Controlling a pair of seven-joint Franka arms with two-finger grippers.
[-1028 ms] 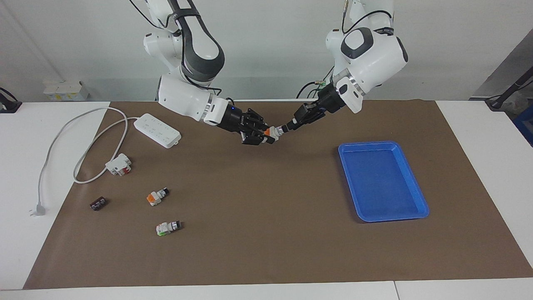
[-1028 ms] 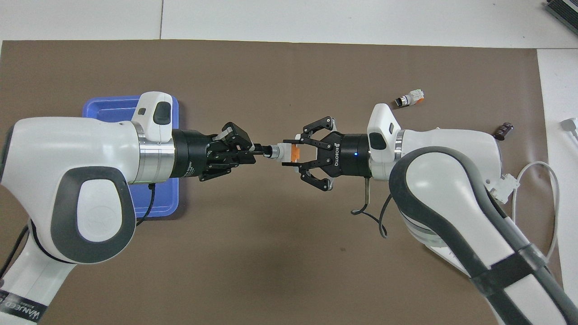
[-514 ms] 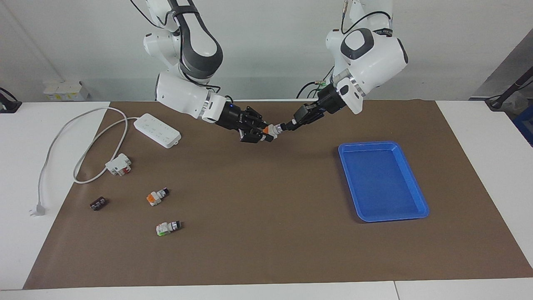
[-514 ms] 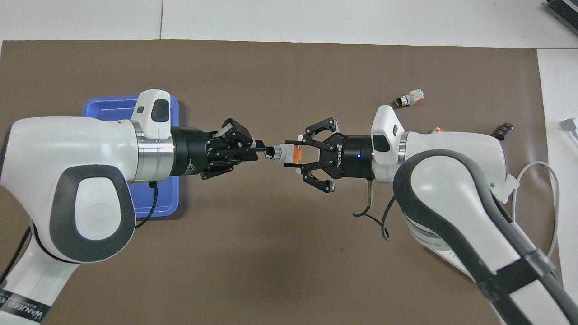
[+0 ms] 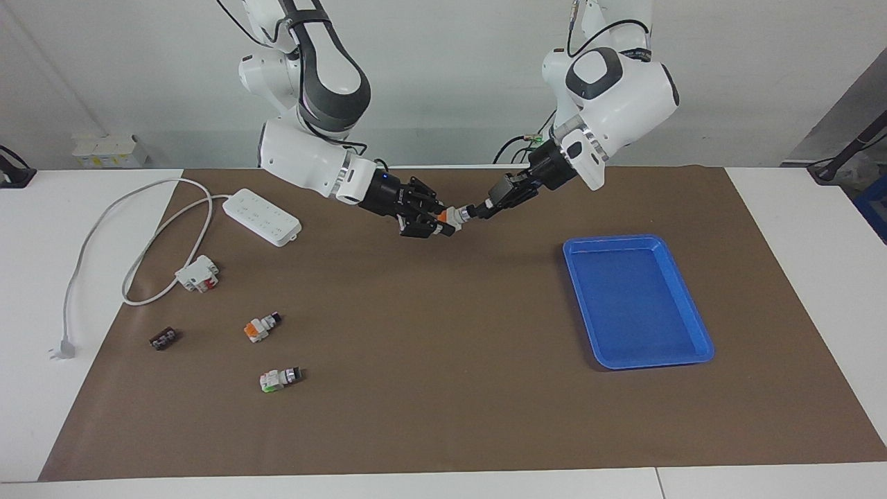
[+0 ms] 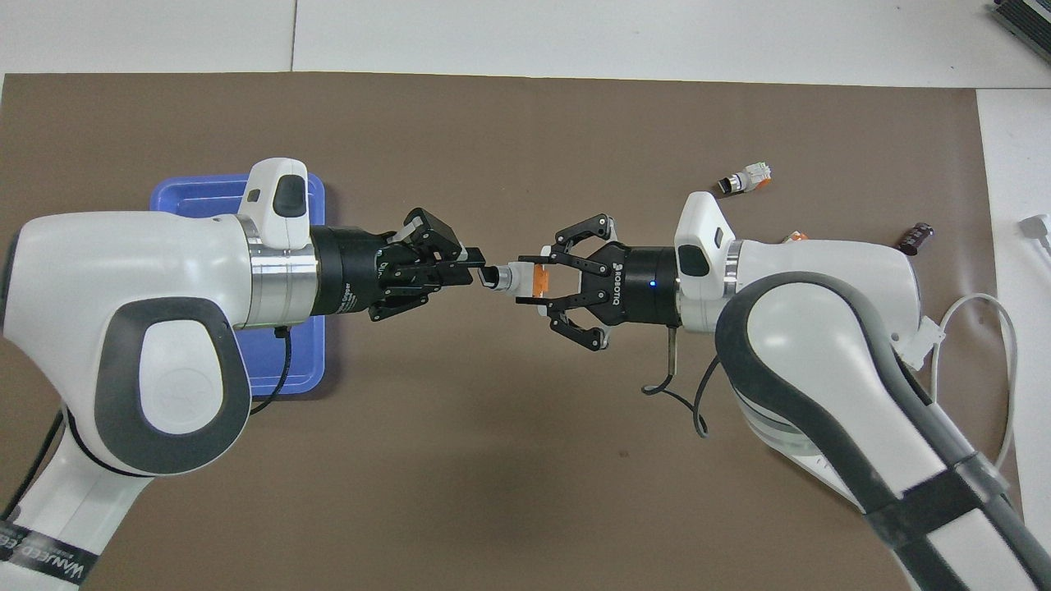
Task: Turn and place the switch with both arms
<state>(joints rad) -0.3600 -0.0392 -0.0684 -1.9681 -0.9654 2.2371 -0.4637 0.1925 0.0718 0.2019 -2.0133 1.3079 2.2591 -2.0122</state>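
Facing cam high across table, overhead cam above robots looking steeply down, both share brown mat (image 5: 443, 388) centre

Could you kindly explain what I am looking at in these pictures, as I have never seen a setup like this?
These are two white robot arms at a table, each ending in a black two-finger gripper. One picture is taken from across the table, facing the robots; the other looks down from above their own end.

Up in the air over the middle of the brown mat, the right gripper grips the body of a small switch, white with an orange block. The left gripper is open just off that switch's black knob tip.

On the mat lie a blue tray toward the left arm's end and, toward the right arm's end, a white power strip with its cable, a white block with red parts, a small dark block and two more loose switches.
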